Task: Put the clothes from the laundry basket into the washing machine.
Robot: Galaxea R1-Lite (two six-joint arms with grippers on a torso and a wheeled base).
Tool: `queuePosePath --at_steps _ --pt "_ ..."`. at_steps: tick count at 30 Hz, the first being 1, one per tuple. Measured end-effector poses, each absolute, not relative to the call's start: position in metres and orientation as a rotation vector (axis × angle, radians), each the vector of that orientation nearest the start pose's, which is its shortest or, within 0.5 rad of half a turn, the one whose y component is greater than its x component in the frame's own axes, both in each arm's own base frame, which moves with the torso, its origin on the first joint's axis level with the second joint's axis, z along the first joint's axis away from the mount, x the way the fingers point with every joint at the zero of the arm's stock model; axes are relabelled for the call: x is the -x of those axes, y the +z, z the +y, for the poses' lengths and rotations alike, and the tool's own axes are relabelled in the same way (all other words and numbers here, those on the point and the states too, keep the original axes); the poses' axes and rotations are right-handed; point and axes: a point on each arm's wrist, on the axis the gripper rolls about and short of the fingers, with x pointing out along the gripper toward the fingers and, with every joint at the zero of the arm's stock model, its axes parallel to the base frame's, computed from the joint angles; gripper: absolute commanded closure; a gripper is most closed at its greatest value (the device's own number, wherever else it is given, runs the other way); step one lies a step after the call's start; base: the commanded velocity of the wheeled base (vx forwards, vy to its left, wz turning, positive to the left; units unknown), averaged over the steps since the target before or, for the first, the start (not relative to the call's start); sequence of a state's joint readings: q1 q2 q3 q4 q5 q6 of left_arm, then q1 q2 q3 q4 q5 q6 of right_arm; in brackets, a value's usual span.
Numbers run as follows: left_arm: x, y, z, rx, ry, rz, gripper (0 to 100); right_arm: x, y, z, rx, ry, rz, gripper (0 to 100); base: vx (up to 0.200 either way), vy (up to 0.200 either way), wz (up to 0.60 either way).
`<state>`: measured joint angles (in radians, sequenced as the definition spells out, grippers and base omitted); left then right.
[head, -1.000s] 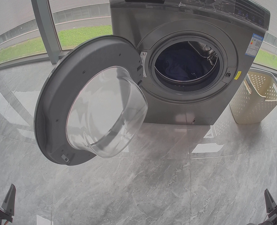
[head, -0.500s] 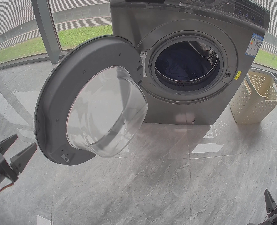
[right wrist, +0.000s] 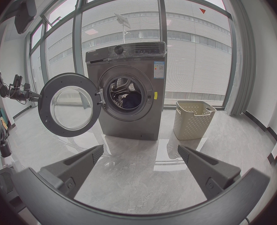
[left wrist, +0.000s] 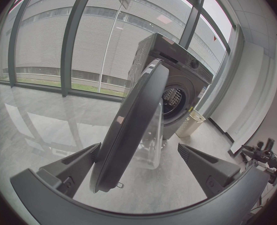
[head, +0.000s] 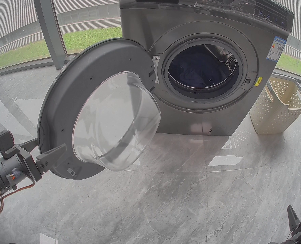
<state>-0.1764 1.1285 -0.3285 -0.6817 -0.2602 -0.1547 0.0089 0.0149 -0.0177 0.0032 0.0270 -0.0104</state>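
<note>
The grey washing machine (head: 204,24) stands with its round door (head: 89,95) swung wide to the left. Dark clothes (head: 198,70) lie inside the drum, also seen in the right wrist view as dark clothes (right wrist: 131,100). A cream laundry basket (head: 279,105) stands on the floor right of the machine, with no clothes showing above its rim. My left gripper (head: 51,143) is open at the door's lower outer edge. In its wrist view the door (left wrist: 129,125) rim sits between the fingers of the left gripper (left wrist: 138,147). My right gripper (head: 299,202) is open and holds nothing, low at the right.
Tall windows with dark frames (head: 48,24) run behind and to the left of the machine. Polished grey floor (head: 177,194) lies open in front. The basket (right wrist: 193,119) stands close to the machine's right side.
My left gripper has come forward from the lower left corner and moved right, up to the open door's outer edge. The right gripper, door and basket have stayed put.
</note>
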Motion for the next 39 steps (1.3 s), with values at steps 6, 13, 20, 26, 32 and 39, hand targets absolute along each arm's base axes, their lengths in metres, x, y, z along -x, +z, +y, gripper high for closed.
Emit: queuePosePath --at_steps 6,13,20,26,32,39 --pt "-0.136 0.184 -0.053 0.169 -0.581 0.176 0 0.023 0.08 0.0 0.01 0.036 0.001 0 0.0 0.0 0.0" --pt "-0.112 0.187 -0.071 0.246 -0.759 0.189 0 0.023 0.08 0.0 0.01 0.035 0.001 0 0.0 0.0 0.0" --pt "-0.107 0.189 -0.066 0.251 -0.715 0.153 0 0.023 0.08 0.0 0.01 0.035 0.001 0 0.0 0.0 0.0" --pt "-0.124 0.187 -0.063 0.185 -0.628 0.147 0 0.023 0.08 0.0 0.01 0.034 0.001 0 0.0 0.0 0.0" --pt "-0.147 0.188 -0.064 0.174 -0.579 0.09 0 0.023 0.08 0.0 0.01 0.036 0.001 0 0.0 0.0 0.0" --pt "-0.163 0.179 -0.069 0.173 -0.568 0.116 0 0.023 0.08 0.0 0.01 0.036 0.002 0 0.0 0.0 0.0"
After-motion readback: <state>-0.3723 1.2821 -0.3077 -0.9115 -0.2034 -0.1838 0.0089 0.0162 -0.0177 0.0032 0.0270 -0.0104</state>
